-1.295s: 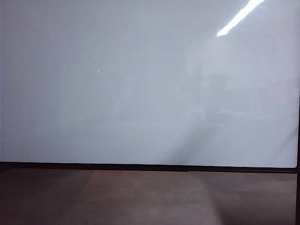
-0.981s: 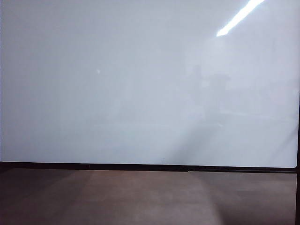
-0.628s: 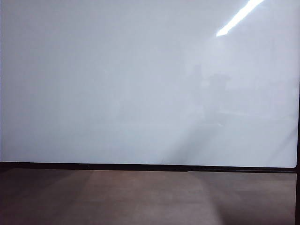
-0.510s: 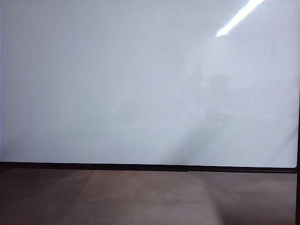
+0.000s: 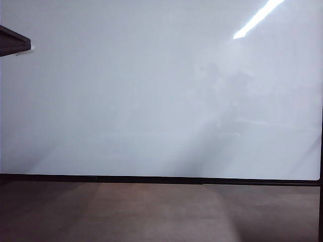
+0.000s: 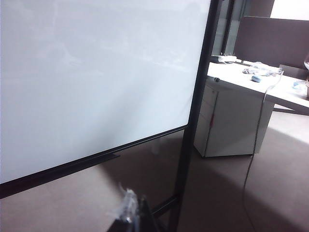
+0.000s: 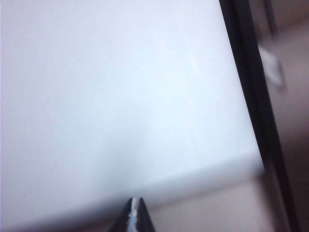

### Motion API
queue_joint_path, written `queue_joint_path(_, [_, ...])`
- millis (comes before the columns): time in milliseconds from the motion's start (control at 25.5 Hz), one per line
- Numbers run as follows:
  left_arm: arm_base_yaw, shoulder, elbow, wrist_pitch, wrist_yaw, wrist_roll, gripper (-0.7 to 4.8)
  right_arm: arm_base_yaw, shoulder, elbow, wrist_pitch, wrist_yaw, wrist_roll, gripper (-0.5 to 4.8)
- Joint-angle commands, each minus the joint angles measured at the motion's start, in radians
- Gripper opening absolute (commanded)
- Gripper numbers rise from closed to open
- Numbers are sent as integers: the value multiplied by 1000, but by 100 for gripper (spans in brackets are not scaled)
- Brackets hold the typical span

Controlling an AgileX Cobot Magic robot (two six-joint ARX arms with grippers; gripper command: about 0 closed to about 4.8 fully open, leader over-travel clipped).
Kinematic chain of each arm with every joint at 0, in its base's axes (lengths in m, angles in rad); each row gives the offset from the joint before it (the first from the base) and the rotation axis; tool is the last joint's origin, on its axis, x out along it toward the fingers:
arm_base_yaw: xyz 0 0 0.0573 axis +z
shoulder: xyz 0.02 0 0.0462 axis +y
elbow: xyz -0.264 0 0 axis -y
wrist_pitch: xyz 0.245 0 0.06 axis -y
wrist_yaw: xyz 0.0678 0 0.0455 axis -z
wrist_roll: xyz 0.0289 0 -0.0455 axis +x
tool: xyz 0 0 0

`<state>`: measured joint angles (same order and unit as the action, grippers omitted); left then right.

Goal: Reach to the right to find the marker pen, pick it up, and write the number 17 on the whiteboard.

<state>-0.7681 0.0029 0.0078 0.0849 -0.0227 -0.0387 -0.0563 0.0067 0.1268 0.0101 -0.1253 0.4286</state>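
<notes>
Squarely ahead of my rig, the whiteboard [image 5: 151,91] fills nearly the whole exterior view, its glossy white face bare of any writing and carrying a bright slanted reflection of a ceiling light [image 5: 258,18] near its upper right. Its thin black frame [image 5: 151,179] runs along the bottom edge, with a brown matte surface [image 5: 151,212] below it. A dark arm part [image 5: 12,40] juts in at the upper left edge of that view, in front of the board.

From my left wrist view, the left gripper [image 6: 131,212] shows only as pale fingertips at the edge of the picture, standing close together; whether they are fully closed I cannot tell. It holds nothing that I can see. Beyond it the board's right-hand corner and dark stand post [image 6: 190,135] are visible, and past the post a white table [image 6: 251,82] with a drawer cabinet [image 6: 227,121] beneath and small items on top, too small to identify.

From my right wrist view, blurred, the right gripper [image 7: 133,215] is closed with its two fingertips pressed together and empty, pointing toward the board's white face near its framed corner.
</notes>
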Motion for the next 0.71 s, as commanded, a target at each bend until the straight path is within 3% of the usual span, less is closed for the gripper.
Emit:
queue_joint_path(39, [0,1,1,5,0,1,-5,-5,8,155,150,142,-69,-6])
queue_joint_path(196, [0,1,1,5,0,1,-5,-4,112,369,256,296,-116,-6])
queue_joint_path(393, [0,1,1,6,0,1,-5,-5,424,682,381,307,-282,-6])
queue_joint_path(550, [-3,1,0,5,1,1,-5,-40,687,913,383,306,-302,-6])
queue_joint_path(628, [-3,1,0,5,0,1,-5,-108,848,1040,386,266,-301,-6])
queue_joint_path(707, [-3,1,0,5,0,1,-5,-227,1016,1128,443,100,-248,-6])
